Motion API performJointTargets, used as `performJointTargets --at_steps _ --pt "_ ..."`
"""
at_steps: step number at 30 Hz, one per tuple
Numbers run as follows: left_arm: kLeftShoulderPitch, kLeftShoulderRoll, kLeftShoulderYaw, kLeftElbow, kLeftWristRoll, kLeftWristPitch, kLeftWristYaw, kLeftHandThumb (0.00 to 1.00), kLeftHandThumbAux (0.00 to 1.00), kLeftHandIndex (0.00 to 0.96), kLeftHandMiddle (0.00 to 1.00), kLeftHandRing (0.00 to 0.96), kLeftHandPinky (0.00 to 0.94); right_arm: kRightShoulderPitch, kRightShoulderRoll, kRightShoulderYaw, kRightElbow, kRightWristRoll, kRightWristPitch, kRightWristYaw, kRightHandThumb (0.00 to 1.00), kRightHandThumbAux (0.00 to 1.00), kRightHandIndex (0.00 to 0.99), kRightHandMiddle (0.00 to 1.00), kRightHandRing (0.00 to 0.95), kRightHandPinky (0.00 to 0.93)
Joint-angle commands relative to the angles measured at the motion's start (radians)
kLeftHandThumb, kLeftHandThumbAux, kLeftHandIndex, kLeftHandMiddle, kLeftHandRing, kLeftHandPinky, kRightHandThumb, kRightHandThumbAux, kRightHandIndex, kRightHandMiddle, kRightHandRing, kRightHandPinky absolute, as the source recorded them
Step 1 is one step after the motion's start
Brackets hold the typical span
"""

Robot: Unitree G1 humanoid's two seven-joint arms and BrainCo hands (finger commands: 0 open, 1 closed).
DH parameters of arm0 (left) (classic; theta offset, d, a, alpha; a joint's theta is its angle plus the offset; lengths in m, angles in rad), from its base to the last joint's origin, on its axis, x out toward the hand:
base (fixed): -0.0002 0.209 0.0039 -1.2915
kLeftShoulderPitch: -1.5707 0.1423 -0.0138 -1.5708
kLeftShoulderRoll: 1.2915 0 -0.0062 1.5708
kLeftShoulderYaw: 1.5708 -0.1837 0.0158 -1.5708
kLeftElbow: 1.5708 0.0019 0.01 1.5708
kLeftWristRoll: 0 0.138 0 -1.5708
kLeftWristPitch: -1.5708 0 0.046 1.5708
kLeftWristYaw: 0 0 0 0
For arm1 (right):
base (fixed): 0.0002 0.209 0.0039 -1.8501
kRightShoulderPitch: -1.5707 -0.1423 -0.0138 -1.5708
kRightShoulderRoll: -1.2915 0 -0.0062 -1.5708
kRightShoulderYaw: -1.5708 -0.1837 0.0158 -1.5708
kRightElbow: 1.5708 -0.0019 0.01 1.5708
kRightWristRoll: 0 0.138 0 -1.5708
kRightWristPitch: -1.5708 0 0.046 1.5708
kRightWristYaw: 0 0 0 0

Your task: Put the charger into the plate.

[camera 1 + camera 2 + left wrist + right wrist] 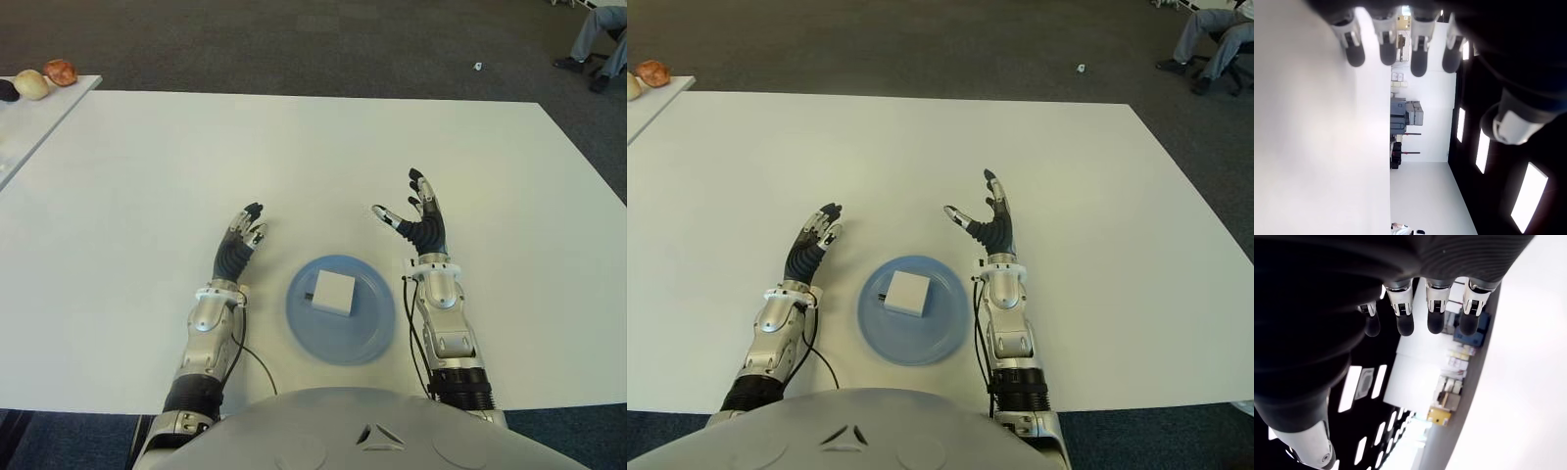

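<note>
On the white table [137,196] right in front of me sits the blue plate [377,328], and the white charger [334,292] lies inside it, a little toward the far side of the middle, with a small dark part showing at its left edge. My left hand [240,245] is just left of the plate, palm turned inward, fingers [1387,46] loosely extended and holding nothing. My right hand [419,217] is just beyond the plate's right edge, raised with its fingers [1436,316] spread and pointing away from me, thumb stuck out toward the left; it holds nothing either. Neither hand touches the plate or the charger. A dark cable [257,360] curls on the table beside my left forearm. At the far left a second table [29,122] carries a few round food items [44,80]. At the far right, on the dark carpet [294,44], a seated person's legs [598,44] show.
</note>
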Motion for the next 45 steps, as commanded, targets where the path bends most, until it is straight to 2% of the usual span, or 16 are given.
performJointTargets --at_steps 1,12,20,32,45 --pt "0.032 -0.003 0.006 0.053 -0.002 0.033 -0.004 0.000 0.504 0.145 0.131 0.066 0.000 -0.024 -0.008 -0.020 0.123 0.038 -0.049 -0.008 0.063 0.727 0.000 0.015 0.013 0.040" --pt "0.025 -0.003 0.000 0.049 0.001 0.018 -0.008 0.000 0.516 0.148 0.136 0.077 0.011 -0.024 -0.008 -0.031 0.227 0.104 -0.081 0.025 0.072 0.753 0.000 0.006 0.001 0.032" --pt "0.018 -0.006 -0.003 0.045 -0.004 0.015 -0.011 0.000 0.521 0.145 0.134 0.077 0.018 -0.018 -0.010 -0.027 0.289 0.110 -0.097 0.028 0.079 0.775 0.001 0.006 0.000 0.027" --pt "0.023 -0.003 -0.008 0.024 -0.001 0.024 -0.009 0.000 0.514 0.140 0.130 0.073 0.018 0.001 -0.040 -0.012 0.306 0.107 -0.114 0.074 0.055 0.781 0.000 0.005 0.000 0.007" --pt "0.031 -0.001 -0.006 0.006 -0.005 0.042 -0.013 0.000 0.497 0.128 0.122 0.066 0.008 0.010 -0.067 0.005 0.389 0.117 -0.190 0.119 0.042 0.770 0.000 0.000 0.000 0.000"
